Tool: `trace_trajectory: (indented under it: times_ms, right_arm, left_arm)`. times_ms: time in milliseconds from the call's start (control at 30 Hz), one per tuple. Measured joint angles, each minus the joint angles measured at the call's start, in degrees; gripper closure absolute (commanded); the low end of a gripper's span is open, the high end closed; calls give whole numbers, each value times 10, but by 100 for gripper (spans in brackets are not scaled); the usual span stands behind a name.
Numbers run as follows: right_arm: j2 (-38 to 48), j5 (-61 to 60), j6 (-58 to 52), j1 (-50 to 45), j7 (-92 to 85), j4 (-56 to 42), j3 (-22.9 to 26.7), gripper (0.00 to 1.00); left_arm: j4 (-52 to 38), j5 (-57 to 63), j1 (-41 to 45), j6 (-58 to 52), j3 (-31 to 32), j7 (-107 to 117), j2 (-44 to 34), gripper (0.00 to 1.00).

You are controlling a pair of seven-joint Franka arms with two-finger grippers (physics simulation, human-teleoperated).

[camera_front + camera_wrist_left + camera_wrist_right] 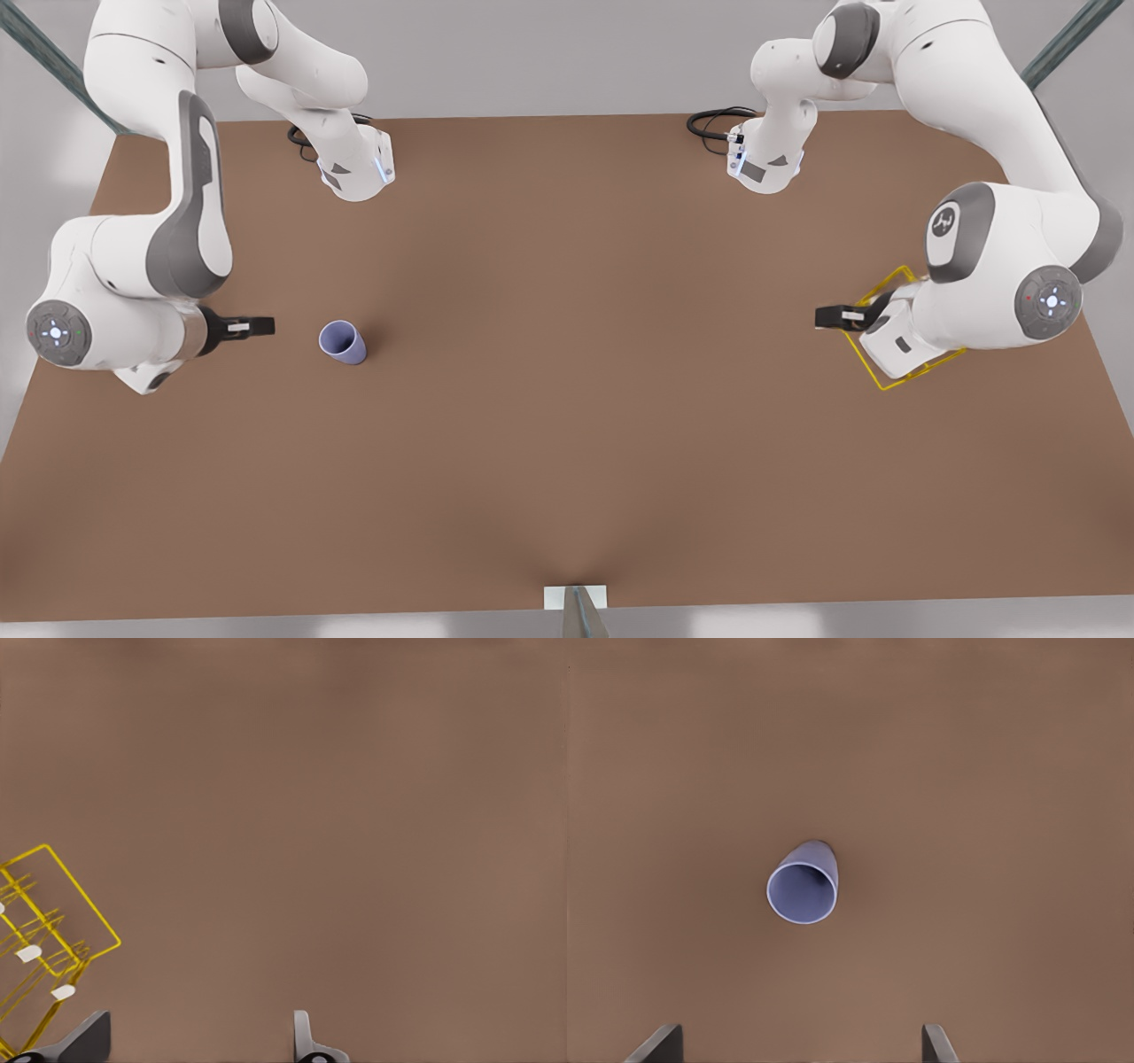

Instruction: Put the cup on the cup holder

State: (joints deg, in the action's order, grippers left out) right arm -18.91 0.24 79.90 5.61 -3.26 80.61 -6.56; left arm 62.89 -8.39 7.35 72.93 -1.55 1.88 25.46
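Fingers spread on both arms: right gripper (266, 327) waits beside the upright cup (343, 341); left gripper (826, 316) hovers by the cup holder (886, 377). Next: grasp it.

You've got a plain brown table (567, 443), no pattern. Cup (342, 341) is pale lavender-blue, same inside & out. Cup holder (895, 372) is yellow wire w/ white peg tips. Arms are white w/ grey joints; both grippers have black fingers (252, 326). Wall behind is light grey.
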Motion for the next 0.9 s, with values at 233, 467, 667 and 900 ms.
trace_trajectory:
  times_ms: [233,467,667,900]
  right_arm:
    - [-4,0,94,-2,-16,1,0,0]
    - [-3,0,178,-15,-25,39,-31,0]
    - [68,0,228,-51,-27,168,-65,0]
    - [74,15,286,-29,3,278,-88,0]
  left_arm:
    - [20,10,2,89,2,12,14,0]
    - [24,22,35,113,61,42,29,0]
    - [28,83,68,106,70,60,30,0]
    - [29,87,16,119,65,74,36,0]
